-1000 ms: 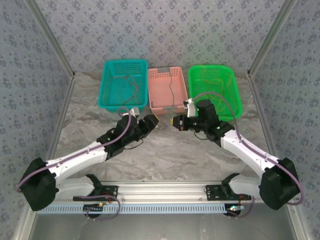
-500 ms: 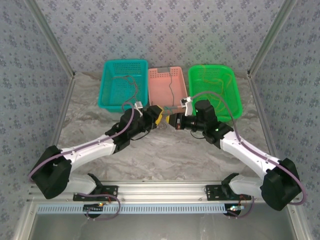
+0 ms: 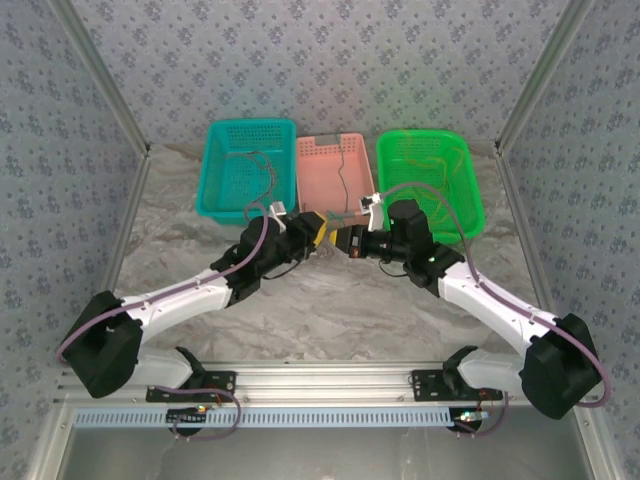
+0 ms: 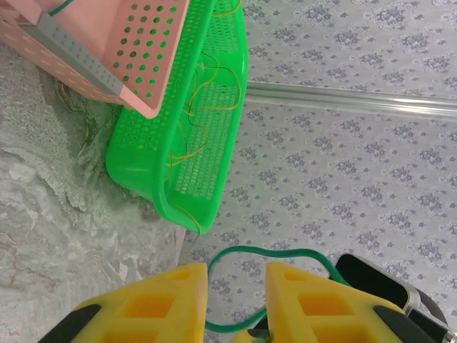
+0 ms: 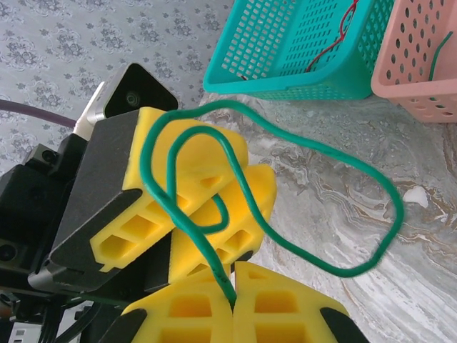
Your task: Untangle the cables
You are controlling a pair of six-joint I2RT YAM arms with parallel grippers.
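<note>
Loosely looped green cable [image 5: 397, 214] — thin, crossing itself

Floral grey-blue walls [image 3: 330, 60]; marbled tabletop [image 3: 340, 310] — metal rail [image 3: 330, 378] near edge

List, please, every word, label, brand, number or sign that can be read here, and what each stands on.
None: no word, number or label can be read. The teal basket, pink basket, green basket and green cable are plain, and the wall bears only a flower pattern.
</note>
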